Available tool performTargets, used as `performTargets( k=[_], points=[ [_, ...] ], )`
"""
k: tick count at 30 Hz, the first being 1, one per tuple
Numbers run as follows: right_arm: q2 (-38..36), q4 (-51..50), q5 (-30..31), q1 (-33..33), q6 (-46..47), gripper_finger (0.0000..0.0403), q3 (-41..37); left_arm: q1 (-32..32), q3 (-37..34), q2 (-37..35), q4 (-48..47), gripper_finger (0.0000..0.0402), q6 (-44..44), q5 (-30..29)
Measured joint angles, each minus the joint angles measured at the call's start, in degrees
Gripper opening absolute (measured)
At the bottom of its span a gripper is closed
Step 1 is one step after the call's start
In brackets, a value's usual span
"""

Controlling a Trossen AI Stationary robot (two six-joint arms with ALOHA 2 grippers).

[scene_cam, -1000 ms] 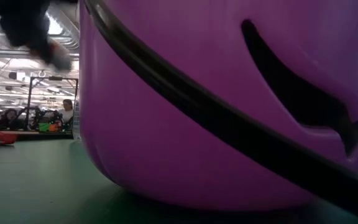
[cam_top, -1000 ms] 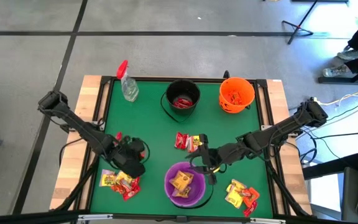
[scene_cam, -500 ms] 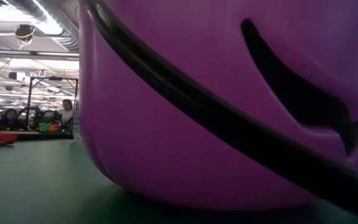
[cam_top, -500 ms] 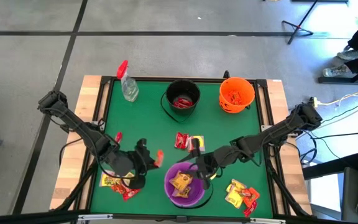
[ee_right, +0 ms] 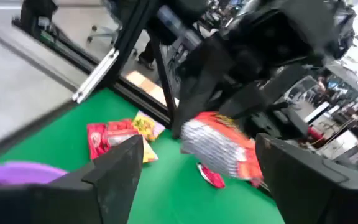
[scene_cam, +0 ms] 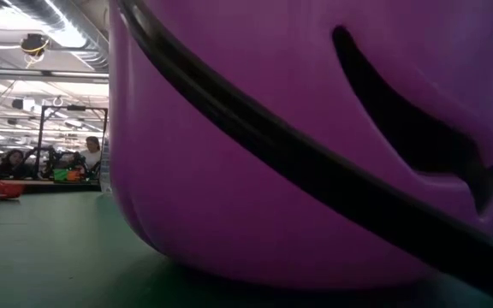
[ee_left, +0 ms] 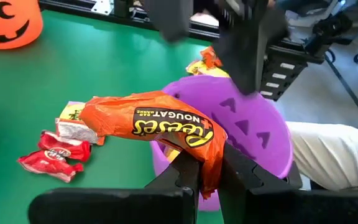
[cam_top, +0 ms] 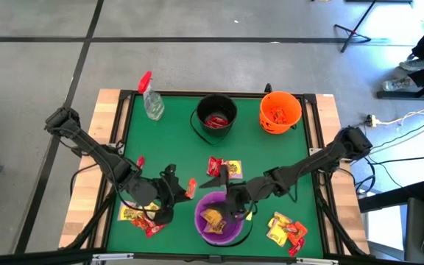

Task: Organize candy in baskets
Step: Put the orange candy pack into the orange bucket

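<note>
My left gripper [cam_top: 183,188] is shut on an orange-red candy packet [ee_left: 151,119], just left of the purple bucket [cam_top: 219,218]. The packet also shows in the high view [cam_top: 191,188]. My right gripper [cam_top: 230,208] hangs open and empty over the purple bucket's right rim; its fingers [ee_right: 118,167] stand wide apart. Yellow packets [cam_top: 212,217] lie inside the purple bucket. The black bucket [cam_top: 216,116] holds red candy and the orange bucket [cam_top: 280,112] holds orange-red candy. The purple bucket fills the low view [scene_cam: 315,154]. My left gripper pinches the orange-red packet between its two fingers near one end [ee_left: 202,155]. The fingers come about level from the table's left and lie across the packet. The packet is lifted clear of the table, and its long free end [ee_left: 98,115] sticks out sideways.
Loose candy lies in three piles: near left [cam_top: 142,216], middle [cam_top: 223,168] and near right [cam_top: 284,230]. A clear spray bottle with a red trigger [cam_top: 150,99] stands at the far left. The two grippers are close together at the purple bucket.
My left gripper has risen from the near-left candy pile with the orange-red packet and gone toward the table's right, up to the purple bucket. My right gripper has gone toward the near left, from beside the middle pile to over the purple bucket.
</note>
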Motion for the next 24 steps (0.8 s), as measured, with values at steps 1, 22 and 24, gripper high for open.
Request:
performTargets(
  k=[1,22,24],
  points=[
    [0.6,0.6,0.7,0.0,-1.5,0.0311,0.0,0.0,0.0,0.0,0.6,0.0030,0.0,0.0],
    [4.0,10.0,8.0,-0.5,-19.7,0.0312,0.1,0.0,0.0,0.0,4.5,0.0030,0.0,1.3],
    [4.0,10.4,8.0,-0.5,-20.6,0.0312,0.1,0.0,0.0,0.0,4.8,0.0030,0.0,1.3]
  ],
)
